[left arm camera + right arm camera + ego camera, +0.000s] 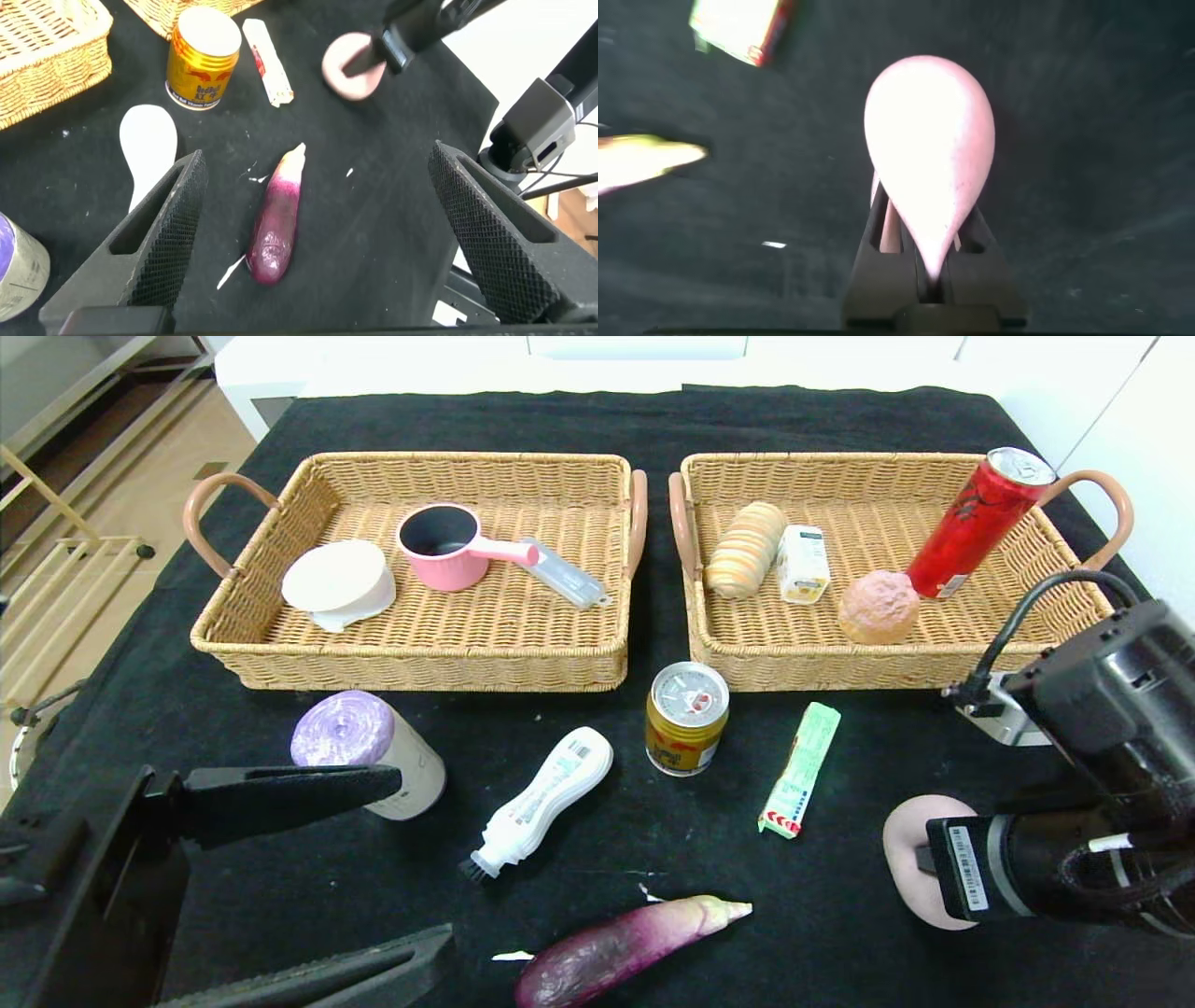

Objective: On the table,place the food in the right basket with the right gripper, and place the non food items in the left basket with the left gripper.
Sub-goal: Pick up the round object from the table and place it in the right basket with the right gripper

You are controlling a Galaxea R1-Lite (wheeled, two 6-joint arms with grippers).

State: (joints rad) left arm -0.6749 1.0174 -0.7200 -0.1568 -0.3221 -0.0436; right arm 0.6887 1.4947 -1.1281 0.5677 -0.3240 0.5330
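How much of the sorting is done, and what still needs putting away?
Partly done. The right basket already holds the red can and three other foods. The right gripper holds a pink potato. Still on the table: gold can, green stick pack, eggplant, purple-topped roll and brush. The left gripper is open near the roll.

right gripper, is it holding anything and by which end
Yes. The right gripper is shut on the pale pink potato, pinching its narrow tapered end, with the broad end sticking out beyond the fingers. The left gripper is open and holds nothing.
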